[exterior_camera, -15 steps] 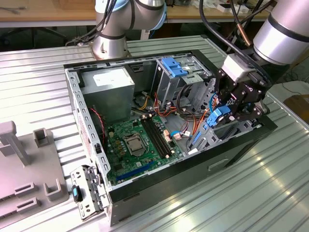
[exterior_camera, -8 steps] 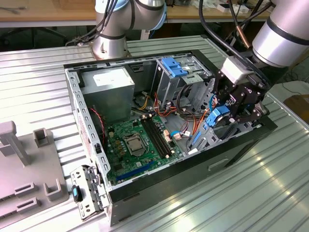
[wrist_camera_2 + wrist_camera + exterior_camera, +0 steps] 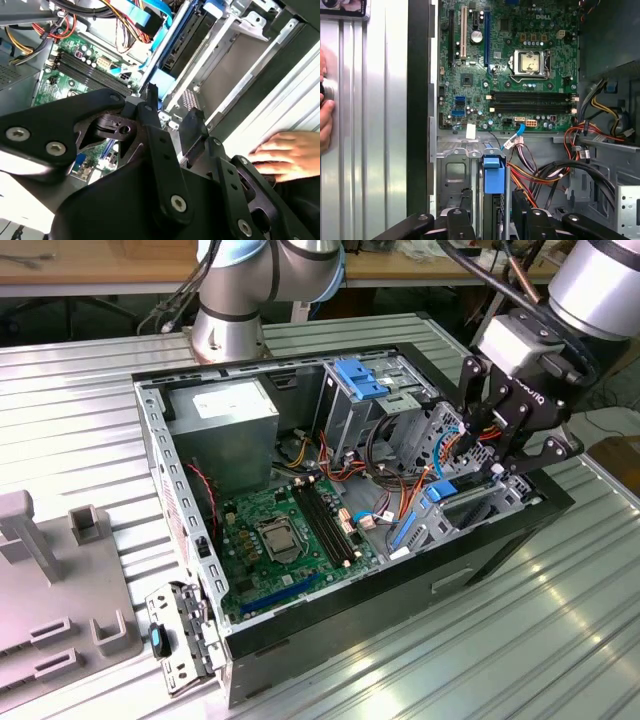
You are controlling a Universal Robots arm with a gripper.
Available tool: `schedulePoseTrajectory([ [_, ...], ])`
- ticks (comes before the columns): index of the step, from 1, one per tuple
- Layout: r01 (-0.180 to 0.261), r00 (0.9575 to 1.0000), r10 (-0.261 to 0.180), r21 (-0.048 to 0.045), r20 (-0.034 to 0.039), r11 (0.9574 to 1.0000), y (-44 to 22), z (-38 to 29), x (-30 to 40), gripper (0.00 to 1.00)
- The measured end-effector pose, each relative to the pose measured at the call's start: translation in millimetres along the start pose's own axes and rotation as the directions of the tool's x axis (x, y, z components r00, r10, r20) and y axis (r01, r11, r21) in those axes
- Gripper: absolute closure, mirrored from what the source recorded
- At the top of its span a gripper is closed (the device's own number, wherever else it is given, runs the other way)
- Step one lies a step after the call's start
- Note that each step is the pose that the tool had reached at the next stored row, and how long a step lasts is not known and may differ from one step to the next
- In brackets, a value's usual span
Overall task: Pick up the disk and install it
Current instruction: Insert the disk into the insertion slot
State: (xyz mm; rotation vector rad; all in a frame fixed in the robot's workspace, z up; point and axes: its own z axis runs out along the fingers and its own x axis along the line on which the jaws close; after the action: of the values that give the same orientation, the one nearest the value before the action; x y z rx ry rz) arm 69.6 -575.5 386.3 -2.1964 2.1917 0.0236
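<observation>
— Where's the disk [image 3: 491, 182]?
— On edge in the drive cage [image 3: 452, 172], between the jaws, which stand spread, not pinching it.
— The step?
— Installing, I judge; seating it calls for a straight press.

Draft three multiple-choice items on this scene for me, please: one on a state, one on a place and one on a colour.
1. How is the computer case? A. side open B. closed C. upside down
2. Where is the disk? A. outside the case B. in the drive cage C. lifted clear above the case
3. What colour is its carrier? A. red B. blue C. green
Answers: 1 A, the motherboard lies exposed; 2 B, it stands in a cage slot, the gripper's jaws flanking it; 3 B, the first wrist view shows its blue tab.
</observation>
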Motion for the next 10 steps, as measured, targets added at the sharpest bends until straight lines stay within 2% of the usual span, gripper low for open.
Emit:
schedulePoseTrajectory([
  [1,0.0,1.0,0.0,0.0,0.0,1.0,-2.1,0.2,0.0,0.56],
  [4,0.0,1.0,0.0,0.0,0.0001,1.0,-17.9,2.2,0.1,0.57],
  [8,0.0,1.0,0.0,0.0,0.0,1.0,-21.9,5.4,0.3,0.82],
  [9,0.0,1.0,0.0,0.0,0.0,1.0,-23.7,9.1,0.4,0.88],
  [10,0.0,1.0,0.0,0.0,-0.0001,1.0,-25.1,12.2,0.5,0.88],
])
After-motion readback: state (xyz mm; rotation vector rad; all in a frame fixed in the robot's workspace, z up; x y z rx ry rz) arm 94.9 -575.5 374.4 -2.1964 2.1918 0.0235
